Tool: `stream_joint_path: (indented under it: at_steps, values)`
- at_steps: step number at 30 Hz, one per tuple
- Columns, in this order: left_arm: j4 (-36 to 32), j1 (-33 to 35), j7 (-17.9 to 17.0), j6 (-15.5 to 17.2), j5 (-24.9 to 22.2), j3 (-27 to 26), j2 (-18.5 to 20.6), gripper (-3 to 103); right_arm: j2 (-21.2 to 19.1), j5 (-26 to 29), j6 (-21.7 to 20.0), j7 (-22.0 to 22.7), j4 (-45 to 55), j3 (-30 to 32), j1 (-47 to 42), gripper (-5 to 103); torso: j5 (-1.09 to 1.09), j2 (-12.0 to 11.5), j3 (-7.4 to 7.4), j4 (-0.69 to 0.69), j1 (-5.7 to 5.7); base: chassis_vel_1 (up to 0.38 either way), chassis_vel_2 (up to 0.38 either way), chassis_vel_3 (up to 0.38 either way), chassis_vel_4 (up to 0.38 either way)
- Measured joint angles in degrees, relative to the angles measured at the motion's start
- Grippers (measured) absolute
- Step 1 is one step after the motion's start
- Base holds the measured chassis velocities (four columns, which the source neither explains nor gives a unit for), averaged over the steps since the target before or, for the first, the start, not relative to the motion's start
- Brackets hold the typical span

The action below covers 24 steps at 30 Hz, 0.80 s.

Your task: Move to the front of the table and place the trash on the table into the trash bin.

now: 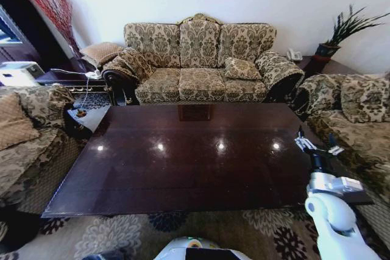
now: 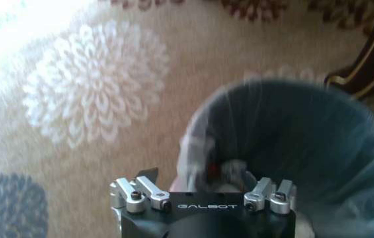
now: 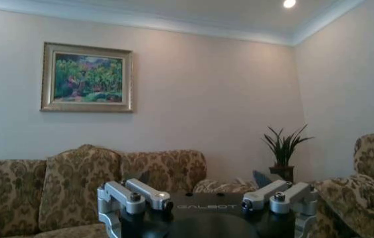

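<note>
the left gripper hangs directly over the bin, which stands on the patterned carpet beside a carved table corner. its fingers look spread with nothing between them, though only one of their tips shows clearly, so this is a judgement. inside the bin, below the gripper, some trash lies at the bottom: a blurred item with a red patch; what else is there cannot be made out.

the right gripper is raised at the table's right edge, pointing out level across the room toward the sofa and the painting. its jaws stand apart and carry nothing.

the table has a bare glossy top; i find no litter on it.

assessment: the robot stands at the table front, and clearing appears finished or nearly so. the floor beyond the table is hidden from me.
</note>
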Motion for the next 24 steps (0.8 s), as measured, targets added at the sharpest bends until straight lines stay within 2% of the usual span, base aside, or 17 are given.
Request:
stream_joint_path:
  at_steps: [3, 4, 6, 7, 8, 10, 11, 14, 15, 16, 18, 19, 22, 24]
  values:
    - [-9.9, 5.0, 1.8, 0.7, -2.3, -3.6, 0.8, 98, 0.6, -0.4, -0.2, -0.2, 1.0, -1.7, -1.1, 100, 0.04, 0.0, 0.0, 0.03, 0.0, 0.0, 0.0, 0.0, 0.0]
    - [-9.9, 5.0, 1.8, 0.7, -2.3, -3.6, 0.8, 98, 0.6, -0.4, -0.2, -0.2, 1.0, -1.7, -1.1, 100, 0.04, 0.0, 0.0, 0.03, 0.0, 0.0, 0.0, 0.0, 0.0]
    - [-19.3, 6.8, 2.9, 0.5, -4.8, -6.4, 2.5, 100, 0.8, -1.9, -0.9, 0.1, 3.0, -5.5, -2.2, 100, 0.01, 0.0, 0.0, 0.01, -0.01, 0.0, 0.0, 0.0, 0.0]
    - [-19.3, 6.8, 2.9, 0.5, -4.8, -6.4, 2.5, 100, 0.8, -1.9, -0.9, 0.1, 3.0, -5.5, -2.2, 100, 0.01, 0.0, 0.0, 0.01, -0.01, 0.0, 0.0, 0.0, 0.0]
    - [-22.5, 7.2, 3.4, -0.4, -4.9, -7.0, 3.4, 100, 0.8, -2.4, -1.2, 0.1, 3.9, -7.1, -2.7, 100, 0.03, 0.0, 0.0, -0.01, -0.01, 0.0, 0.0, 0.0, 0.0]
    - [-34.1, 7.2, 5.1, -4.1, -3.0, -7.4, 6.9, 100, 0.6, -3.2, -3.7, 0.4, 8.1, -12.8, -3.6, 100, 0.0, 0.0, 0.0, -0.01, 0.0, 0.0, 0.0, 0.0, 0.0]
    - [-34.1, 7.2, 5.1, -4.1, -3.0, -7.4, 6.9, 100, 0.6, -3.2, -3.7, 0.4, 8.1, -12.8, -3.6, 100, 0.0, 0.0, 0.0, -0.01, 0.0, 0.0, 0.0, 0.0, 0.0]
    - [-48.4, 5.4, 6.5, -4.9, -3.4, -4.9, 12.1, 100, 0.9, -6.9, -6.1, 1.4, 12.8, -17.6, -4.2, 100, 0.03, 0.0, 0.01, -0.04, 0.01, 0.0, 0.0, 0.0, 0.0]
    - [-51.8, 4.8, 6.9, -4.5, -4.1, -3.5, 13.6, 100, 1.0, -8.6, -6.3, 1.6, 13.9, -18.2, -4.6, 100, 0.02, 0.0, 0.01, -0.04, 0.01, 0.0, 0.0, 0.0, 0.0]
    - [-51.8, 4.8, 6.9, -4.5, -4.1, -3.5, 13.6, 100, 1.0, -8.6, -6.3, 1.6, 13.9, -18.2, -4.6, 100, 0.02, 0.0, 0.01, -0.04, 0.01, 0.0, 0.0, 0.0, 0.0]
    - [-59.9, 3.7, 7.8, -2.6, -5.7, 0.9, 17.3, 100, 1.4, -12.2, -6.3, 2.1, 16.6, -18.8, -6.5, 100, 0.02, 0.0, 0.01, -0.01, 0.01, 0.0, 0.0, 0.0, 0.0]
    - [-59.9, 3.7, 7.8, -2.6, -5.7, 0.9, 17.3, 100, 1.4, -12.2, -6.3, 2.1, 16.6, -18.8, -6.5, 100, 0.02, 0.0, 0.01, -0.01, 0.01, 0.0, 0.0, 0.0, 0.0]
    - [-67.0, 2.9, 8.6, -1.0, -6.1, 8.4, 22.0, 100, 3.6, -17.3, -4.7, 2.5, 17.8, -18.9, -11.2, 100, 0.02, 0.0, 0.01, -0.04, 0.01, 0.0, 0.0, 0.0, 0.0]
    - [-68.4, 3.0, 8.9, -0.9, -5.5, 9.7, 22.2, 100, 4.3, -18.7, -3.8, 2.8, 17.3, -19.3, -11.8, 100, 0.0, 0.0, 0.01, -0.04, 0.01, 0.0, 0.0, 0.0, 0.0]
